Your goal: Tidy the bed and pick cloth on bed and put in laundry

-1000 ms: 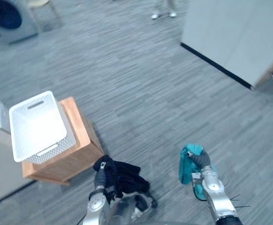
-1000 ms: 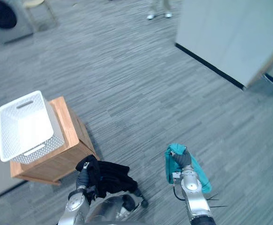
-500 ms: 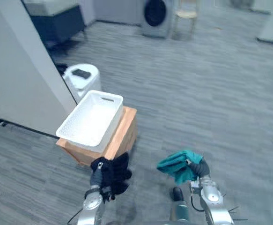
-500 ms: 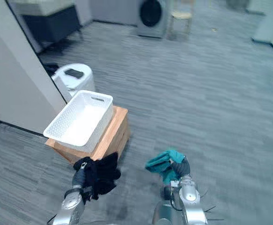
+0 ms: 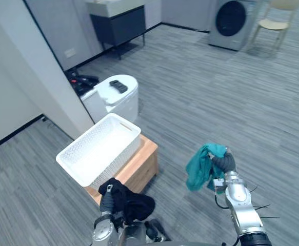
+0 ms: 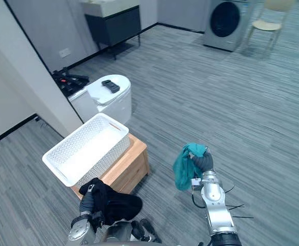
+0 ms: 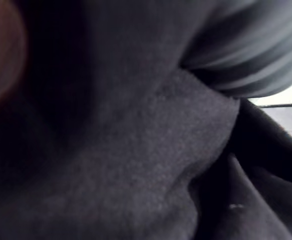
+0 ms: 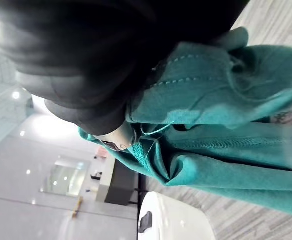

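1. Ahead of the left hand, the white perforated basket on its low wooden box is now seen from a new angle. The camera has swung since a second ago, and both cloths remain with the hands.
2. The right hand clenches the soft, stitched teal cloth, which hangs in folds above the floor.
3. The fleecy black cloth is gripped in the left hand.
4. Beyond the basket stands a rounded white toilet.

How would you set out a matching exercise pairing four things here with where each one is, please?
Things:
1. black cloth
2. teal cloth
3. white basket
4. washing machine

Places:
A. on the wooden box
B. held in the right hand
C. far back, beside the chair
D. held in the left hand

Pairs: 1-D, 2-B, 3-A, 4-C.
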{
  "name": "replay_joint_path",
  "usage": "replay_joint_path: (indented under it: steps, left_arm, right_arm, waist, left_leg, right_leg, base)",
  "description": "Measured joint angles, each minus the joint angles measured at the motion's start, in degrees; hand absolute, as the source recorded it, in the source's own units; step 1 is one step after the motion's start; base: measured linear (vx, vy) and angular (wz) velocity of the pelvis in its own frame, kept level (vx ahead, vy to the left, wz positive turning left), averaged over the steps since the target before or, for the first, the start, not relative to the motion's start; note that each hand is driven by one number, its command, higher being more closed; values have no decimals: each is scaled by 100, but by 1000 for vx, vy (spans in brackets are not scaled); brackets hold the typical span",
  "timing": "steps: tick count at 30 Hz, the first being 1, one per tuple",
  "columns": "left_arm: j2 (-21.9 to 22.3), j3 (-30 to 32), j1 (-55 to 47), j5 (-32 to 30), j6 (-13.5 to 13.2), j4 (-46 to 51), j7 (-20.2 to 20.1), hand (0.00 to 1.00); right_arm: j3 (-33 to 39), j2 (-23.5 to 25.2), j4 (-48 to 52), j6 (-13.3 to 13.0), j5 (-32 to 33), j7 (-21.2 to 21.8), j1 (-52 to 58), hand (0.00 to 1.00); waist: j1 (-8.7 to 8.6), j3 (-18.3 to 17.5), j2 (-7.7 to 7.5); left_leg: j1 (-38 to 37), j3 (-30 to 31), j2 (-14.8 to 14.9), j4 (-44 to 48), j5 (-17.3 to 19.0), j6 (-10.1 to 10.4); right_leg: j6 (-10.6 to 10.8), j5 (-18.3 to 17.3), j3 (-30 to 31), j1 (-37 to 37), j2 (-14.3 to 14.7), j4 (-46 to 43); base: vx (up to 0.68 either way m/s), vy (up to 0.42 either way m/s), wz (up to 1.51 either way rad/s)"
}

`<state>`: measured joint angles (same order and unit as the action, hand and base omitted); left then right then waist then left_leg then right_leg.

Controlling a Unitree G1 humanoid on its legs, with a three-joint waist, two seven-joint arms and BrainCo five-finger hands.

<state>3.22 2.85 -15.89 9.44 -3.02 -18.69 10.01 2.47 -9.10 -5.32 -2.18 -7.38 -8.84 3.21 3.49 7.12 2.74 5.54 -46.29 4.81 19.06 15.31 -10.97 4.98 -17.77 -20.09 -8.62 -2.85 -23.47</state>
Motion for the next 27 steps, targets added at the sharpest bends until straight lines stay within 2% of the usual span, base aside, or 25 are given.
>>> replay_joint_path:
  steps: [1, 2, 3, 5, 6, 7, 8, 9, 10, 11, 12, 16, 17, 18, 19, 22, 23, 25, 27]
  left_arm:
    - [5, -11, -7, 0, 0, 2, -1, 100]
    - [-36, -45, 11, -22, 4, 4, 0, 100]
    - [-160, -131, 40, -64, 37, -10, 4, 100]
    - [-242, -276, 103, -121, 37, -60, 6, 100]
    - [-248, -344, 140, -123, 34, -60, 3, 100]
    - [-273, -346, 268, -125, 13, -92, 6, 100]
    - [-298, -354, 351, -137, -13, -158, -1, 100]
    - [-370, -398, 480, -181, -30, -289, -8, 100]
    - [-557, -492, 503, -282, -26, -287, -7, 100]
    - [-630, -438, 312, -335, -11, -329, -134, 100]
    - [-541, -409, 312, -335, -11, -327, -137, 100]
    - [-401, -367, 355, -336, -11, -313, -255, 100]
    - [-388, -360, 373, -299, -11, -282, -248, 100]
    - [-360, -343, 402, -201, -12, -260, -243, 100]
    - [-326, -337, 355, -98, -27, -192, -245, 100]
    - [-382, -301, 239, -95, -109, -121, -244, 100]
    - [-479, -304, 223, -95, -109, -128, -251, 100]
    - [-491, -306, 153, -79, -109, -143, -250, 100]
    - [-449, -350, 47, 11, -108, -247, -279, 100]
  right_arm:
    - [-1, 13, 4, 0, -2, 1, -2, 100]
    - [-6, 81, 71, -4, -6, 15, -2, 100]
    - [-10, 207, 248, -6, -8, 16, 5, 100]
    - [6, 246, 425, -17, -8, 14, 3, 100]
    - [-15, 229, 561, -65, -6, 22, 9, 100]
    - [10, 246, 837, -162, -1, 16, 84, 100]
    - [45, 247, 967, -193, 5, 21, 124, 100]
    - [173, 249, 1198, -261, 10, 26, 172, 100]
    - [348, 250, 1452, -294, -9, 9, 171, 100]
    - [677, 64, 2128, -535, 101, -122, 141, 100]
    - [788, 55, 2152, -637, 155, -132, 36, 100]
    - [852, -14, 2445, -643, 263, -234, 22, 100]
    - [875, -86, 2501, -648, 274, -234, -11, 100]
    - [966, -231, 2525, -648, 280, -240, -87, 100]
    - [1088, -468, 2527, -644, 280, -260, -287, 100]
    - [1151, -746, 2545, -652, 278, -333, -889, 100]
    - [1239, -787, 2545, -676, 278, -340, -1099, 100]
    - [1250, -847, 2470, -678, 278, -340, -1217, 100]
    - [1133, -1032, 2180, -660, 282, -315, -1331, 100]
  waist:
    - [-19, -14, -56]
    - [-117, -55, -173]
    - [-298, -25, -290]
    - [-325, -23, -289]
    - [-356, -17, -260]
    - [-435, -27, -229]
    - [-457, -30, -227]
    - [-551, -60, -280]
    - [-561, -101, -519]
    - [-450, -233, -402]
    - [-384, -238, -359]
    - [-429, -233, -332]
    - [-453, -232, -334]
    - [-558, -227, -344]
    - [-602, -229, -309]
    - [-577, -249, -234]
    - [-613, -265, -248]
    - [-575, -263, -299]
    - [-563, -270, -275]
  left_leg:
    - [-101, 149, -117, -119, -16, 22]
    - [-238, 578, -362, -328, -78, -23]
    - [-429, 1142, -563, -378, -111, -54]
    - [-679, 1679, -655, -463, -124, -32]
    - [-825, 2176, -678, -530, -141, -3]
    - [-873, 2885, -653, -586, -206, 103]
    - [-865, 3153, -646, -608, -236, 148]
    - [-797, 3644, -675, -627, -286, 243]
    - [-821, 4095, -846, -690, -295, 435]
    - [-734, 4279, -487, -550, -90, 901]
    - [-790, 4228, -370, -669, -120, 975]
    - [-833, 4027, -335, -665, -130, 1006]
    - [-798, 3835, -329, -599, -138, 1030]
    - [-706, 3475, -327, -406, -185, 1106]
    - [-782, 2856, -302, -312, -229, 1159]
    - [-748, 2701, -393, -532, -222, 1159]
    - [-771, 2746, -505, -888, -208, 1087]
    - [-833, 2501, -526, -1116, -247, 997]
    - [-904, 2382, -533, -1202, -404, 953]
  right_leg:
    - [44, 39, -79, 247, -154, -696]
    - [168, 464, 2, 860, -519, -2290]
    - [140, 490, 345, 1281, -742, -3356]
    - [-24, 286, 628, 1503, -829, -3427]
    - [-179, 112, 837, 1577, -772, -2925]
    - [-282, -41, 1640, 1709, -386, -1973]
    - [-248, -39, 2155, 1758, -184, -1557]
    - [-11, 42, 3115, 1775, 77, -618]
    - [200, 890, 3558, 1749, -70, 632]
    - [291, 1896, 3079, 1392, -36, 1700]
    - [252, 2023, 3102, 1379, 80, 1797]
    - [250, 2024, 3042, 1215, 40, 1880]
    - [251, 2023, 2950, 1165, -22, 1885]
    - [251, 2021, 2734, 1050, -151, 1889]
    - [265, 1992, 2528, 920, -265, 1854]
    - [281, 1965, 2407, 882, -353, 1897]
    - [280, 1964, 2231, 871, -460, 1998]
    - [277, 1968, 2167, 842, -550, 2111]
    - [276, 1972, 2127, 739, -607, 2160]
  base:
    - [422, 21, 167]
    - [477, -52, 207]
    - [577, -87, 247]
    - [430, -151, 199]
    - [436, -234, 228]
    - [406, -253, 242]
    - [348, -297, 269]
    - [372, -375, 253]
    - [724, -661, 310]
    - [657, -589, 196]
    - [496, -430, 92]
    - [74, -54, 1]
    - [-13, 38, 55]
    - [-27, 59, 93]
    - [-44, 87, 93]
    - [-98, 73, 45]
    - [-140, 58, 62]
    - [-101, 7, 46]
    - [-64, -15, 31]
